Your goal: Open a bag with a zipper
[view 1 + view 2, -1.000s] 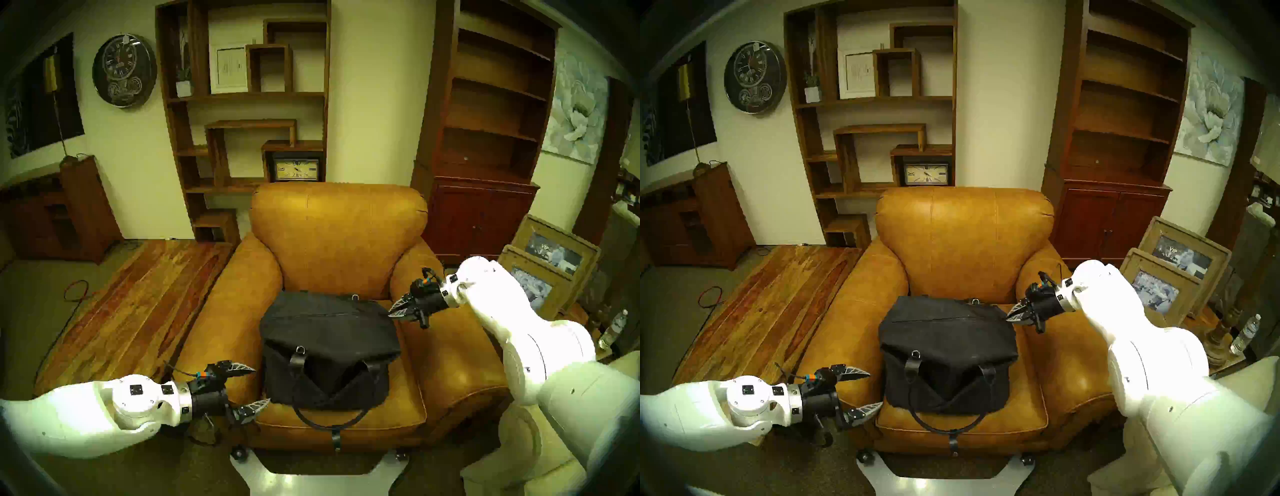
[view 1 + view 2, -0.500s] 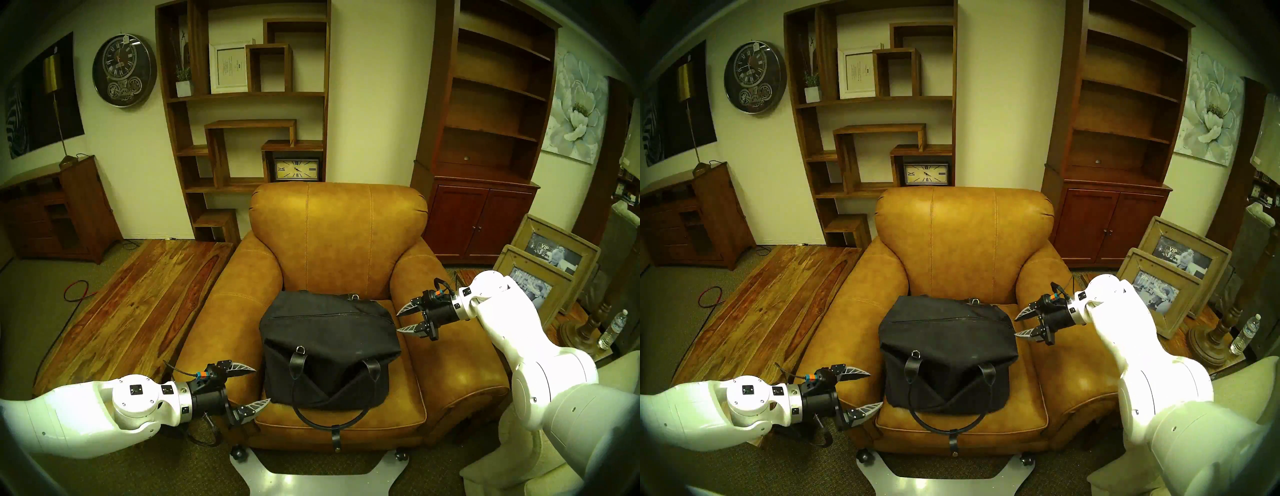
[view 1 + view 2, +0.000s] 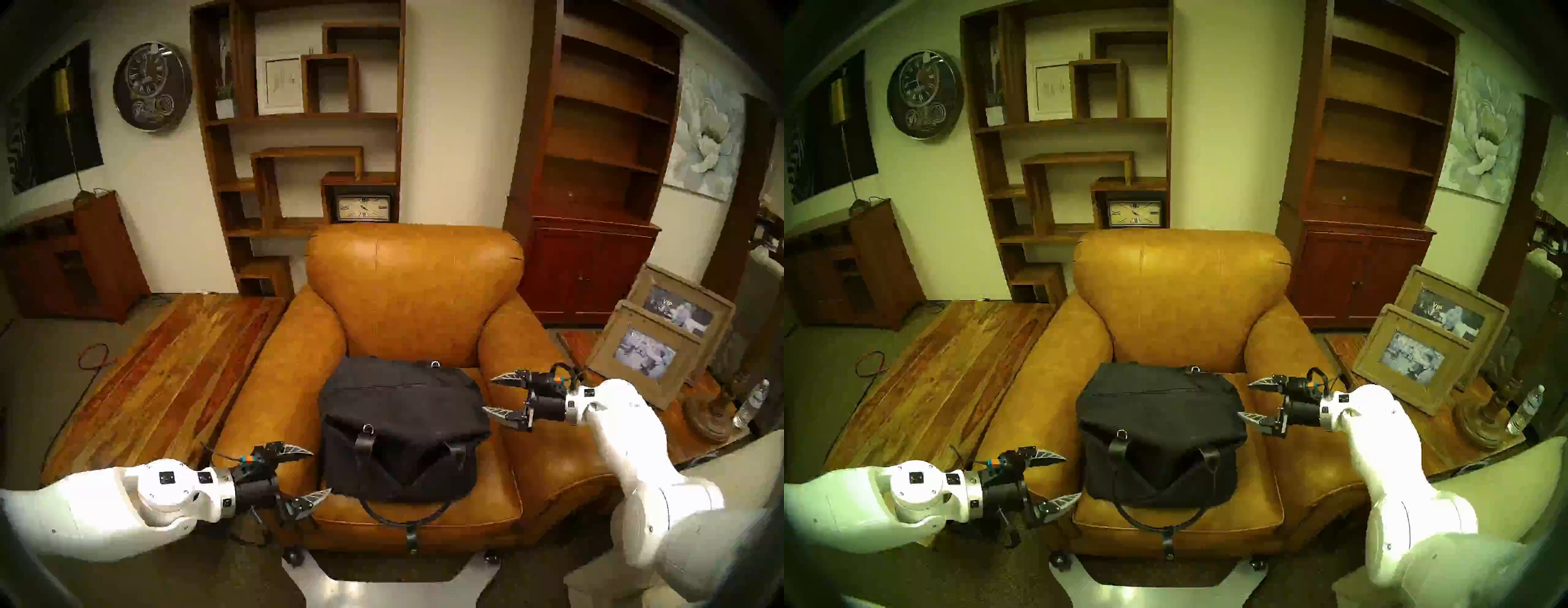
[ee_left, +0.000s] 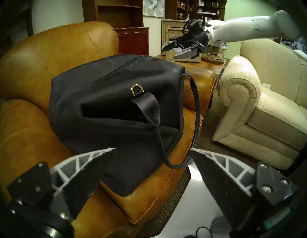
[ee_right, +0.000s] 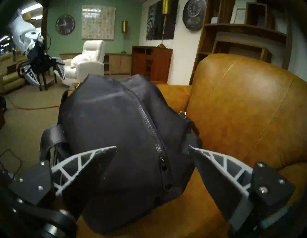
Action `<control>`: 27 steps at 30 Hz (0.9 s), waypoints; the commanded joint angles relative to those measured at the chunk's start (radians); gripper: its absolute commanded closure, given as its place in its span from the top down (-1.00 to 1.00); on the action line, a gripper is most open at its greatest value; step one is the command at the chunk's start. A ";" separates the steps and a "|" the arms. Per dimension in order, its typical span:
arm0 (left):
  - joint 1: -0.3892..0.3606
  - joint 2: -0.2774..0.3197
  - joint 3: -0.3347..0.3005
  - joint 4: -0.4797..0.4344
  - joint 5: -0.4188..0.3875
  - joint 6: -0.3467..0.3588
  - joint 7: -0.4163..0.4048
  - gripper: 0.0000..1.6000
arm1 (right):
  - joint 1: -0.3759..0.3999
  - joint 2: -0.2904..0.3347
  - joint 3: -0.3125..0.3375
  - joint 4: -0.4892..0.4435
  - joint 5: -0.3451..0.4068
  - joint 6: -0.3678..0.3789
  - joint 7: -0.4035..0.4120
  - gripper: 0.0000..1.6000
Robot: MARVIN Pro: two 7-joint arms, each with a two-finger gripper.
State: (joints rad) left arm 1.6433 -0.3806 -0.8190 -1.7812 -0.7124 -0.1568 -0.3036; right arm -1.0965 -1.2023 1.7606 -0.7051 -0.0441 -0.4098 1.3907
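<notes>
A tan leather armchair (image 3: pixel 413 297) is seen at the centre of the room, on a dark carpet. A low wooden table is placed to its left, with a red cable (image 3: pixel 91 356) looped on the carpet beside it. Behind the armchair, an open wooden shelf unit (image 3: pixel 297 140) is set against the wall; a rectangular clock (image 3: pixel 363 208), a framed white sheet (image 3: pixel 280 83) and a small potted plant (image 3: pixel 225 99) are kept on it. A round dark wall clock (image 3: pixel 152 87) is hung further left. A tall bookcase (image 3: pixel 594 170) is placed at right, with two framed photographs (image 3: pixel 662 335) leaned nearby and a water bottle (image 3: pixel 751 403) stood beside them. A cream armchair (image 4: pixel 265 103) is shown in the left wrist view.
</notes>
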 commanded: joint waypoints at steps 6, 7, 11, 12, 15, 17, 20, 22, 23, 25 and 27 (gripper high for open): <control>-0.003 0.002 -0.002 -0.008 0.000 -0.010 -0.001 1.00 | -0.134 -0.040 0.091 -0.175 0.104 0.184 0.033 1.00; -0.003 0.002 -0.002 -0.008 0.000 -0.011 -0.001 1.00 | -0.120 -0.034 0.087 -0.157 0.103 0.202 0.047 1.00; -0.003 0.002 -0.002 -0.008 -0.001 -0.011 -0.001 1.00 | -0.062 -0.024 0.086 -0.071 0.085 0.194 0.033 1.00; -0.004 0.002 -0.001 -0.008 -0.001 -0.011 -0.001 1.00 | -0.047 -0.020 0.089 -0.050 0.088 0.197 0.034 1.00; -0.004 0.002 -0.001 -0.008 -0.001 -0.010 -0.001 1.00 | -0.013 -0.010 0.093 -0.004 0.088 0.201 0.041 1.00; -0.005 0.002 0.000 -0.008 -0.001 -0.010 0.000 1.00 | 0.010 -0.004 0.096 0.042 0.084 0.205 0.034 1.00; -0.006 0.002 0.001 -0.008 -0.001 -0.010 0.000 1.00 | 0.040 0.000 0.100 0.108 0.086 0.200 0.034 1.00; -0.006 0.002 0.001 -0.008 -0.001 -0.010 0.000 1.00 | 0.056 -0.001 0.106 0.146 0.097 0.205 0.038 1.00; -0.006 0.003 0.002 -0.008 -0.002 -0.010 0.000 1.00 | 0.068 -0.003 0.112 0.171 0.098 0.202 0.030 1.00; -0.007 0.003 0.002 -0.008 -0.002 -0.010 0.000 1.00 | 0.088 0.000 0.114 0.216 0.096 0.196 0.027 1.00; -0.007 0.003 0.003 -0.008 -0.002 -0.010 0.000 1.00 | 0.100 0.003 0.108 0.256 0.083 0.192 0.026 1.00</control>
State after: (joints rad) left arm 1.6390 -0.3783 -0.8128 -1.7812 -0.7144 -0.1591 -0.3021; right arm -1.0960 -1.2098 1.8696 -0.5532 0.0350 -0.2035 1.4219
